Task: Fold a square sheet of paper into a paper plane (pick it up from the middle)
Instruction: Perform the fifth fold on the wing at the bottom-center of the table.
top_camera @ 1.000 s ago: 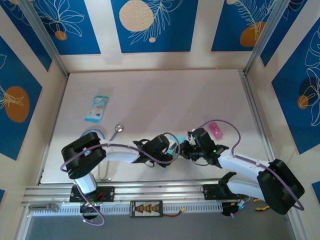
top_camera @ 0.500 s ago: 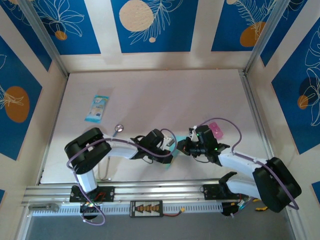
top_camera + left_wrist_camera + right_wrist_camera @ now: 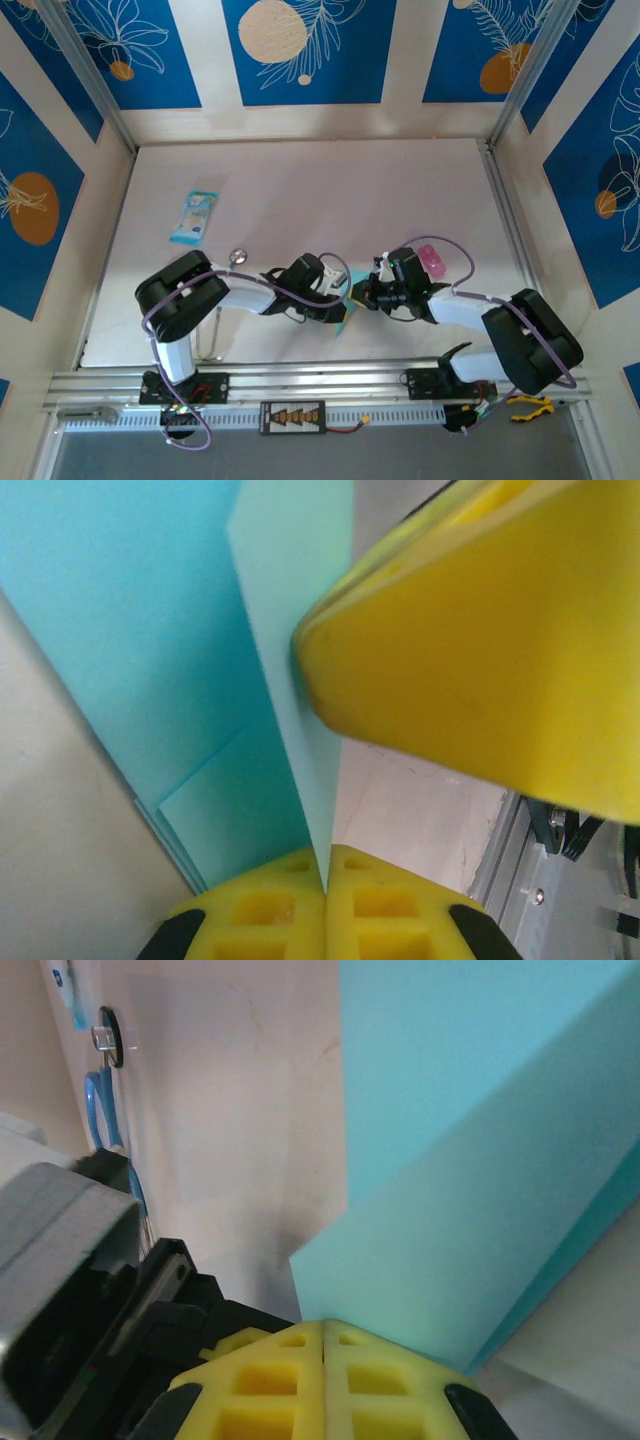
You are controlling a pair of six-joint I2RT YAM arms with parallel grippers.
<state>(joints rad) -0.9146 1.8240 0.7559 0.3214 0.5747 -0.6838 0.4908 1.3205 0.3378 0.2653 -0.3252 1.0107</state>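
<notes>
Left wrist view: sheet pinched on edge, both tools on it.

Finding: the left gripper [image 3: 327, 865] has its yellow tips closed on the partly folded square sheet of paper [image 3: 285, 650]. The sheet stands on edge and runs straight ahead from those tips, with its folded layers fanning to their left. The right gripper [image 3: 323, 1332] is clamped on the same sheet, and one of its fingers [image 3: 480, 650] touches the sheet's right face just ahead of the left tips. Top external view puts the two tip to tip over the table [image 3: 300, 190], paper between and just below them. Judgement: neither arm is nearer, and the next crease depends on that shared edge staying taut.
</notes>
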